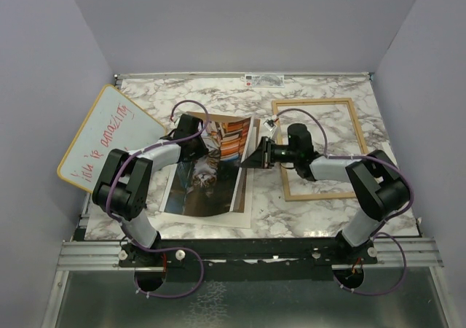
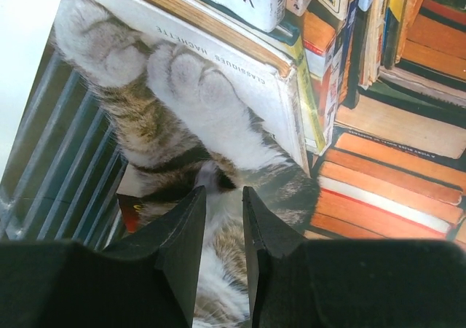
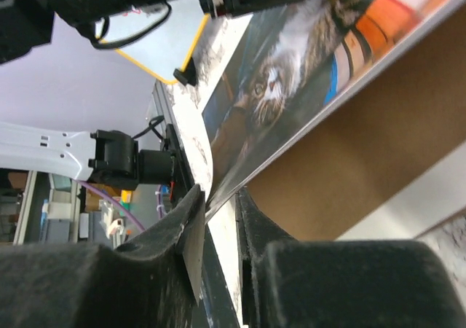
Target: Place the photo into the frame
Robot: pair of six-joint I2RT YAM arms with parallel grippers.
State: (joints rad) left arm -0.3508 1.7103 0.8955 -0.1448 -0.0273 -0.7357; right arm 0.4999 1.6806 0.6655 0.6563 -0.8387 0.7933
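- Whiteboard (image 1: 102, 135) out past the left hand's (image 2: 223, 215) outer side, leaning at the edge of the worktop (image 1: 328, 87). It plays no part in this.
- The left hand points its tips straight at the photo (image 1: 207, 175), right over the cat's pale belly. Its fingers (image 2: 191, 229) are drawn almost together, with a slit of print showing between them. I cannot tell whether they pinch the paper or only pin it. My read is that this hand steadies that end while the other does the lifting.
- Between the two hands the photo sits picture side up but not flat. It bows, and the edge nearer the right hand rises off the brown backing board (image 3: 371, 160) beneath.
- The right hand (image 3: 218, 219) is still part open around that raised edge, and the thin sheet runs right between its fingers. I'd judge it means to grip the margin so the print can be peeled up and carried across.
- The frame (image 1: 313, 100) lies flat on the worktop behind the right hand, under its forearm. Nothing is in it, only marble showing through, so the photo is not in yet.
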